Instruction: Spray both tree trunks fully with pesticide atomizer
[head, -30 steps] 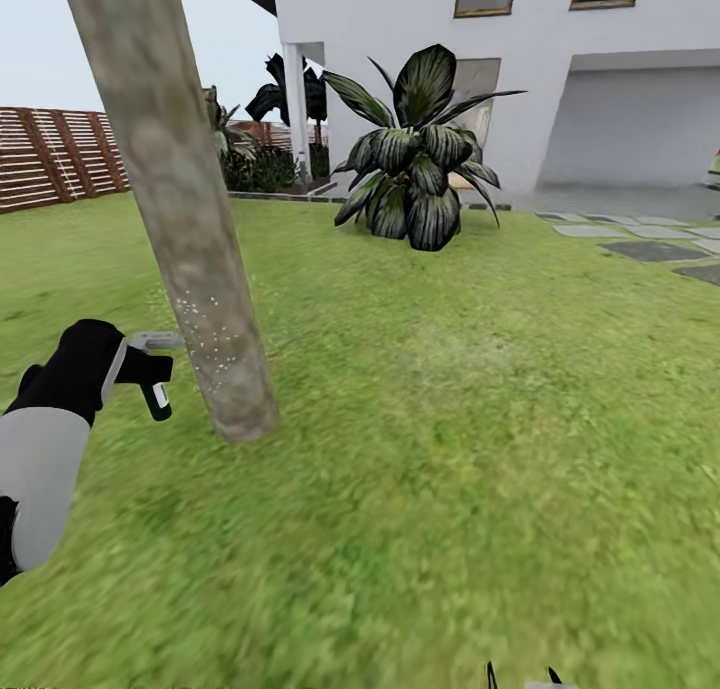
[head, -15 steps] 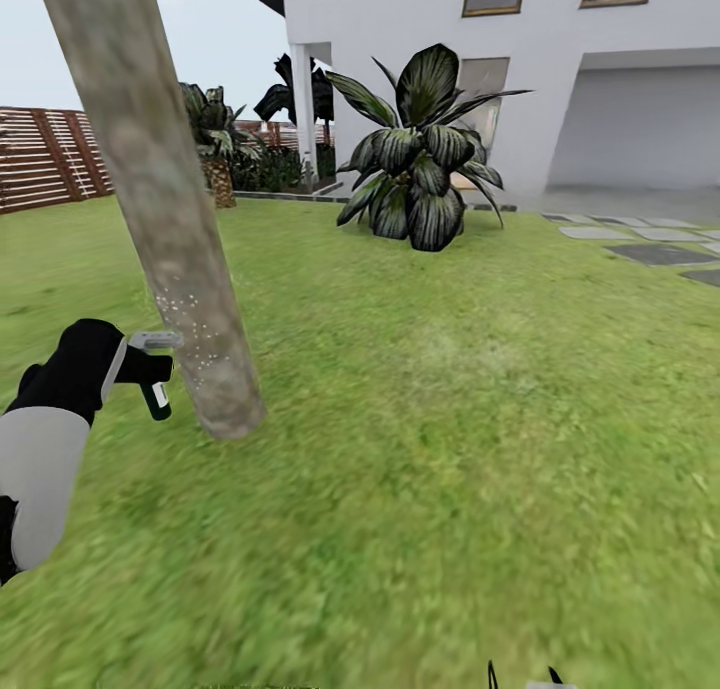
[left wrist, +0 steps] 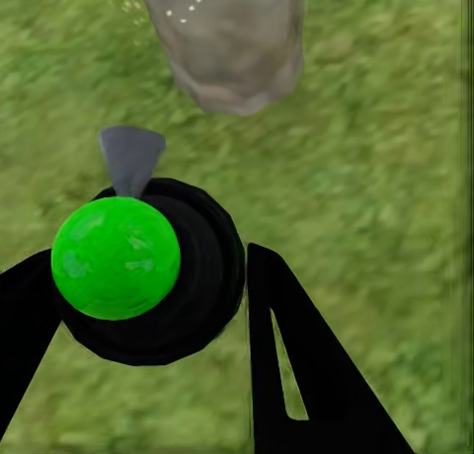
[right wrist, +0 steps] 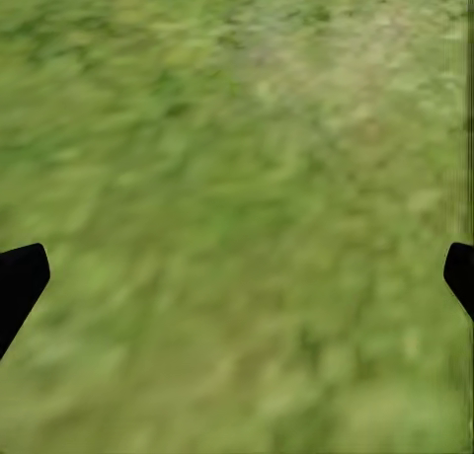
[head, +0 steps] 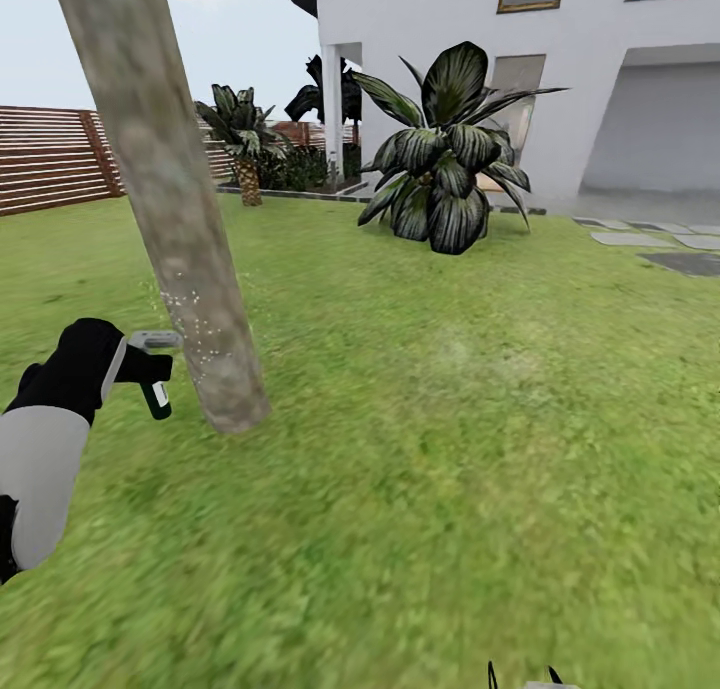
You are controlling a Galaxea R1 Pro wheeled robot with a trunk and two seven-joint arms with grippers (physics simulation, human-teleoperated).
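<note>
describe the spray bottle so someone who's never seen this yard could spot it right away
Start at the thick leaning tree trunk on the lawn, left of the white house. Just beside its lower part, the left gripper holds a small black spray bottle off the grass, its grey nozzle aimed at whitish specks on the bark. Nothing else nearby is that small, black and grey.

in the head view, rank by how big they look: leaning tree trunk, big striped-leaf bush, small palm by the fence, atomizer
1. tree trunk, though its nearness inflates it
2. striped-leaf bush
3. small palm, far off
4. pesticide atomizer, held in the left gripper
</note>
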